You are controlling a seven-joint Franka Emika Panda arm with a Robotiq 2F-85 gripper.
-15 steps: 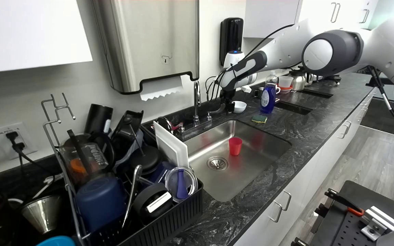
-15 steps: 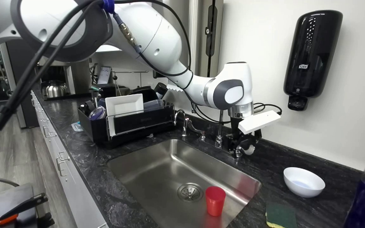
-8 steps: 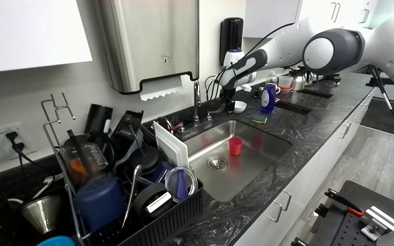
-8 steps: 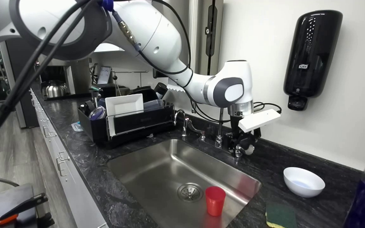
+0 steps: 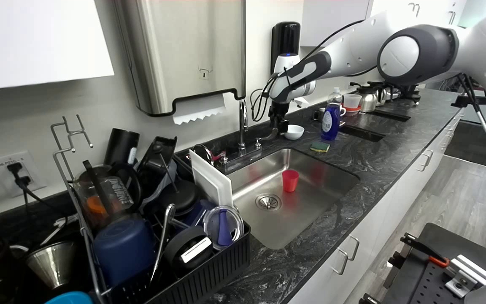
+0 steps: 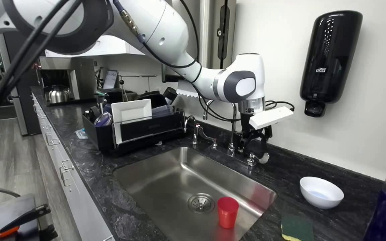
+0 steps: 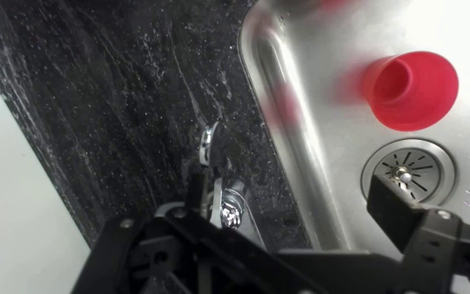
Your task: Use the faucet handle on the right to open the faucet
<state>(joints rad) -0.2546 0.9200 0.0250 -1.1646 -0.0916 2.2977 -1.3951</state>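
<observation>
in the wrist view the gripper [image 7: 294, 202] shows along the bottom of the frame, its 2 fingers spread wide apart, 1 left of center and 1 toward the lower right, with the edge of the sink [image 7: 324, 204] visible in the gap between them. the finger nearer the left partly covers the chrome faucet handle [image 7: 231, 209], just left of center and below the middle; whether the 2 touch cannot be told. in both exterior views the tall faucet [image 5: 242, 126] stands upright just left of the gripper, and the handle sits right of it on the dark counter [image 6: 122, 207] behind the sink, its lever pointing right, with the gripper hanging close by. in an exterior view part of the faucet is hidden behind the arm [image 6: 166, 43], which extends from the upper left of the frame. a matching handle [image 6: 214, 145] sits left of the faucet, and a small curved tap [image 6: 195, 138] stands farther left, close to the black dish rack [image 6: 159, 129], where a white square plate [image 6: 131, 110] leans. a red cup [image 6: 227, 214] stands upright in the sink, just right of the drain [image 6: 201, 203]. toward the lower right are a white bowl [image 6: 322, 197], a green sponge [image 6: 297, 227] and a bottle [image 6: 385, 207] of blue liquid, cut off by the edge. a black soap dispenser [image 6: 330, 57] hangs at the upper right.
</observation>
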